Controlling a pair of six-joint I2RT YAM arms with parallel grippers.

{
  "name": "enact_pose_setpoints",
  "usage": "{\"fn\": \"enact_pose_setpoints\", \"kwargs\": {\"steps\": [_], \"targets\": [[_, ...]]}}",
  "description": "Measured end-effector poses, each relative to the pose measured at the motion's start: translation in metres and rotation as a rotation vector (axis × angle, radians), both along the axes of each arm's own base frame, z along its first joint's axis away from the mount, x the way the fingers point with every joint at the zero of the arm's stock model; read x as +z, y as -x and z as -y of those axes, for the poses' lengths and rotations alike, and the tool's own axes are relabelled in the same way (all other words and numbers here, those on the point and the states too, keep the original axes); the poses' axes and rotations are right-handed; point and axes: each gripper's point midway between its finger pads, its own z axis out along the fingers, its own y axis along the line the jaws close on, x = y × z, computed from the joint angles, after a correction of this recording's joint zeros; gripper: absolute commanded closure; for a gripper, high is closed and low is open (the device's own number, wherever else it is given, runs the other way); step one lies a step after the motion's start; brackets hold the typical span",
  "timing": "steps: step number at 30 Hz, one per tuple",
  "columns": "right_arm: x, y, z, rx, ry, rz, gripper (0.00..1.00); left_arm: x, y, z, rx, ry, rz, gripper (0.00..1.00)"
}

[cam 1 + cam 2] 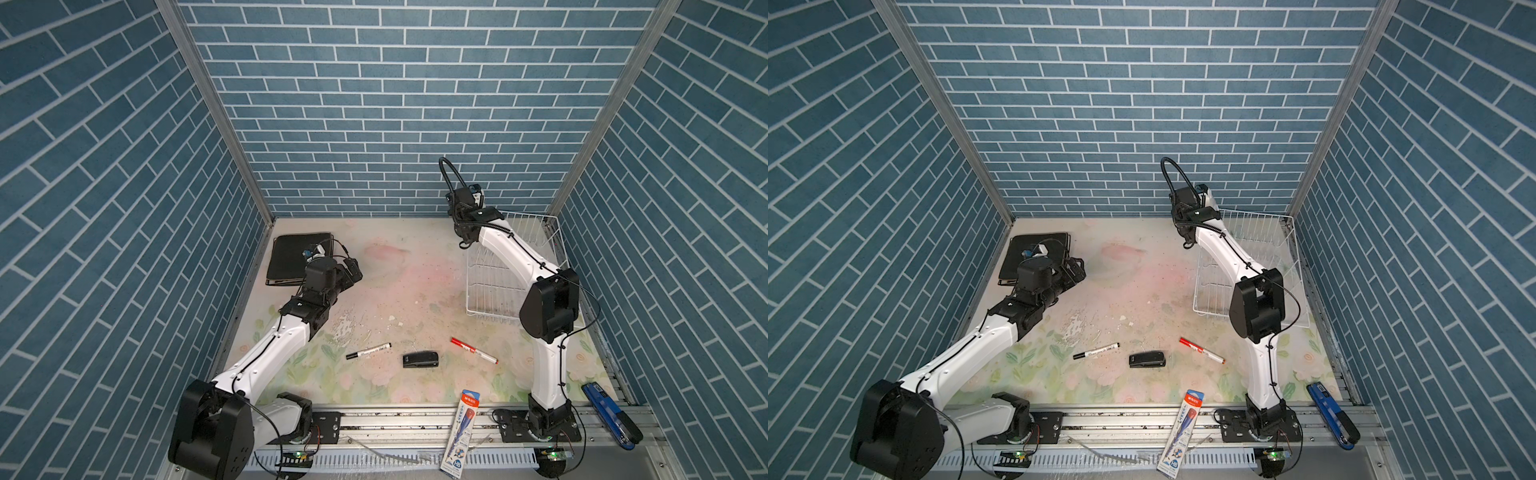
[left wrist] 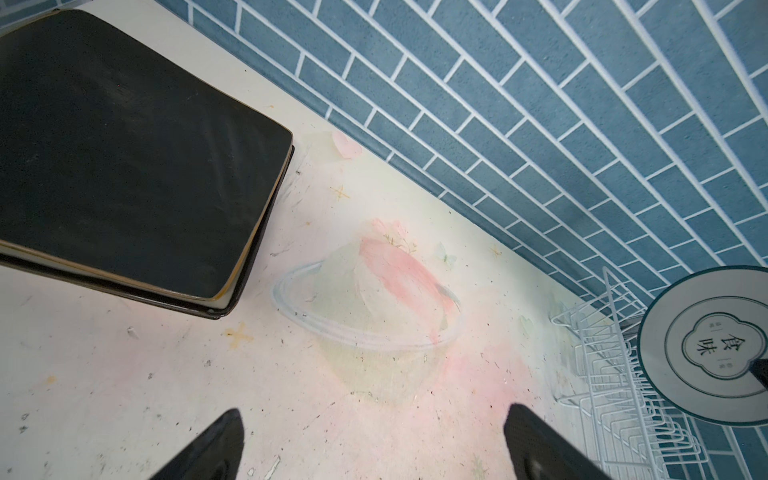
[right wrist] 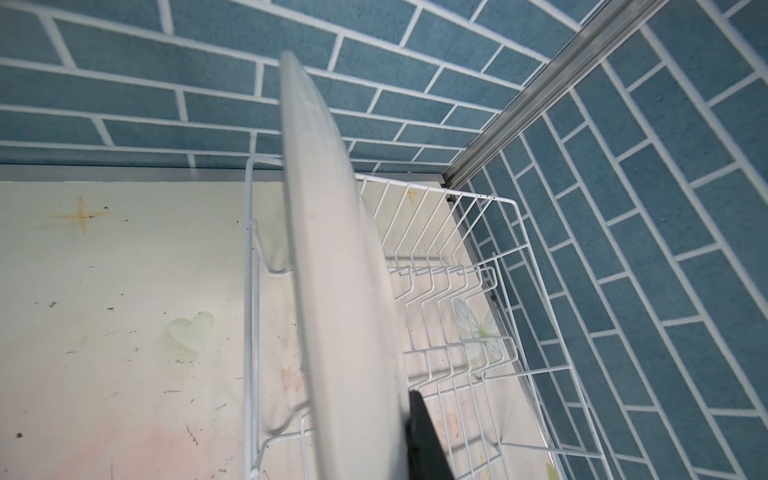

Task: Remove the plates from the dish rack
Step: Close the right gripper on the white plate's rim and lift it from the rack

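We see the floral worktop [image 1: 415, 291], with the white wire dish rack [image 1: 494, 286] in its far right corner. Well left of the rack lies the stack of square plates [image 2: 124, 166], a matte black one on top. Above the rack, our right gripper [image 3: 409, 432] is clamped on the round white plate [image 2: 706, 349]. Our left gripper [image 2: 374, 444], beside the stack, stands wide apart.

Dish rack [image 1: 494, 286] sits back right on surface [image 1: 399, 282]. Black plate stack [image 1: 291, 257] back left. Black marker [image 1: 368, 350], stapler [image 1: 420, 359], red marker [image 1: 474, 350] near front.
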Motion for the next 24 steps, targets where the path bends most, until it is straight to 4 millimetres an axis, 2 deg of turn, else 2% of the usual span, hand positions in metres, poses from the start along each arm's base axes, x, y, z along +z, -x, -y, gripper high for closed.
{"fn": "enact_pose_setpoints", "kwargs": {"steps": [12,19,24], "targets": [[0.047,0.046,0.01,0.055,-0.129,0.123,1.0,-0.004,0.003,-0.001,-0.003,-0.011,-0.019,0.0],[0.052,0.072,0.011,0.103,-0.269,0.186,1.0,-0.002,0.003,0.001,-0.014,-0.011,-0.015,0.0],[0.055,0.085,0.002,0.154,-0.397,0.223,1.0,0.002,0.002,0.006,-0.034,-0.004,-0.006,0.0]]}}
